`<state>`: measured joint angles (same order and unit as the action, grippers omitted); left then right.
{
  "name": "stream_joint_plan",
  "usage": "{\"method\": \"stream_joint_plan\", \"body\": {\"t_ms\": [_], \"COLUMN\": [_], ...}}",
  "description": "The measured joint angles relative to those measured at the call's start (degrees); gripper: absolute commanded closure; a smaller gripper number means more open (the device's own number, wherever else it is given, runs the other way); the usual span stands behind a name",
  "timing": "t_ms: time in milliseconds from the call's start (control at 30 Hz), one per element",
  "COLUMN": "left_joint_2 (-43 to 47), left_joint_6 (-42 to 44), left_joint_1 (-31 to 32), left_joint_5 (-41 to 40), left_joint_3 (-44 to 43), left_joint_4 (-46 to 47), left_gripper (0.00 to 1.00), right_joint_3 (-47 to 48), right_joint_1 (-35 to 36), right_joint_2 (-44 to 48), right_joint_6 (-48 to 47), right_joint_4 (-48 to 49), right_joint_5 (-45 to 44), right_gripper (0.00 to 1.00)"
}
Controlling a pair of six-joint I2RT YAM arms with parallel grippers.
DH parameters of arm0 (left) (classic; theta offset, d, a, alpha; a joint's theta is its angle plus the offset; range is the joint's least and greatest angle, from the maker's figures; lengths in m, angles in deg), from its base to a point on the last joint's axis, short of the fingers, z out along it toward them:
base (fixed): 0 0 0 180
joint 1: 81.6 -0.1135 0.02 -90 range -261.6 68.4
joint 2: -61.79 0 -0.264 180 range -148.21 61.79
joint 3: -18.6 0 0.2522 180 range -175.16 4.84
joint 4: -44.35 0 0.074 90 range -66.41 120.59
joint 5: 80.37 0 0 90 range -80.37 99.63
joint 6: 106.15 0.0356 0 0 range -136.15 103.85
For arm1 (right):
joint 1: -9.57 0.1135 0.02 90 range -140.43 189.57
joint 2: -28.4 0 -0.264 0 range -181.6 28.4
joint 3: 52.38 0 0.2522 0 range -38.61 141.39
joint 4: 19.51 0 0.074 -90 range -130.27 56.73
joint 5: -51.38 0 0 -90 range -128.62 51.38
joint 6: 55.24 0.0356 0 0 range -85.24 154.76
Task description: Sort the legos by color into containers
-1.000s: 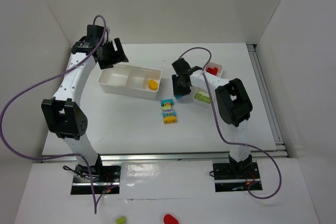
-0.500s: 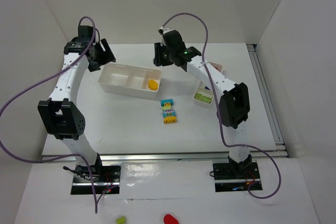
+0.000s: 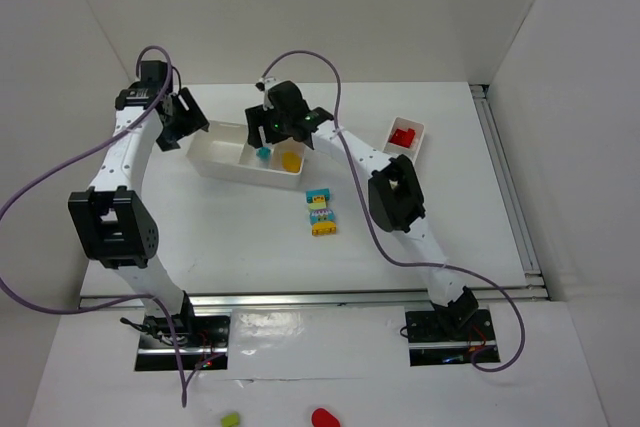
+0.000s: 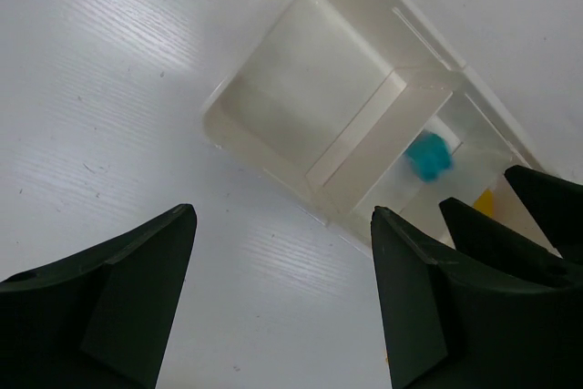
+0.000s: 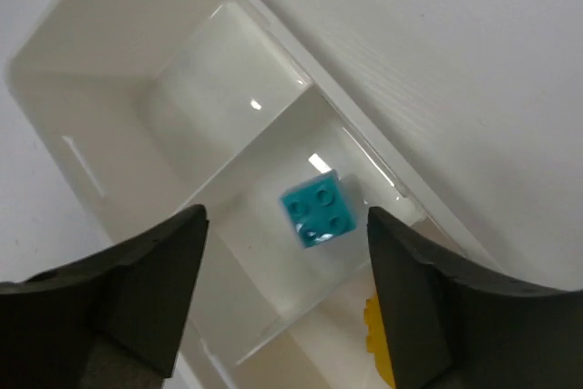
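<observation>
Cyan lego point(image 5: 319, 211) sits loose in the middle compartment of the wide tray point(image 5: 55, 88), under my right pincer point(image 5: 285, 225), whose jaws are apart and empty. Risk: if unsettled, it could hop the divider onto the yellow lego point(image 3: 291, 160). The narrow tray point(image 3: 415, 127) holds a red lego point(image 3: 403, 134). My left pincer point(image 4: 282, 216) hangs open.

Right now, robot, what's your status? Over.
Left gripper open, empty. Right gripper open above tray. Cyan brick in middle compartment. Nothing blocking.
</observation>
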<state>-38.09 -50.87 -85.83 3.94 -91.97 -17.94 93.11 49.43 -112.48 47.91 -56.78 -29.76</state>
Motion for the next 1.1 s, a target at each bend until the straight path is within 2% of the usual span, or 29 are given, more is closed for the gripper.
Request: {"method": "stream_joint_plan", "body": {"t_ms": [100,233,367,467,500,600,867,1100], "left_joint_2": [0.15,0.63,1.86,3.13,3.54,4.31,5.07,6.58], "left_joint_6": [0.02,0.02,0.02,0.17,0.17,0.20,0.28,0.68], "left_joint_1": [-0.44,-0.59,-0.57,-0.57,-0.57,-0.57,0.74,1.79], "left_joint_5": [0.00,0.11,0.68,1.29,1.60,2.64,4.04,4.31], "left_joint_3": [0.20,0.44,1.07,1.88,2.08,2.38,3.74,4.35], "left_joint_4": [0.09,0.09,0.24,0.39,0.55,0.63,1.03,1.05], "left_gripper": [0.13,0.13,0.13,0.13,0.13,0.13,0.13,0.13], "right_joint_3": [1.53,-3.04,-20.92,-36.48,-40.19,-47.63,-57.07,-58.51], "right_joint_1": [-0.07,-0.15,-0.13,-0.15,-0.28,-0.81,1.70,4.63], "right_joint_2": [-1.42,3.06,18.23,32.74,36.57,43.17,38.82,37.40], "right_joint_6": [-0.42,-0.63,0.17,3.39,4.74,9.27,16.00,16.41], "right_joint_4": [-0.72,0.13,1.09,1.07,0.79,0.07,-2.80,-5.14], "right_joint_5": [-0.48,-3.48,-9.55,-14.78,-16.13,-17.05,-12.61,-10.58], "right_gripper": [0.10,0.19,0.21,0.10,0.10,0.05,0.03,0.01]}}
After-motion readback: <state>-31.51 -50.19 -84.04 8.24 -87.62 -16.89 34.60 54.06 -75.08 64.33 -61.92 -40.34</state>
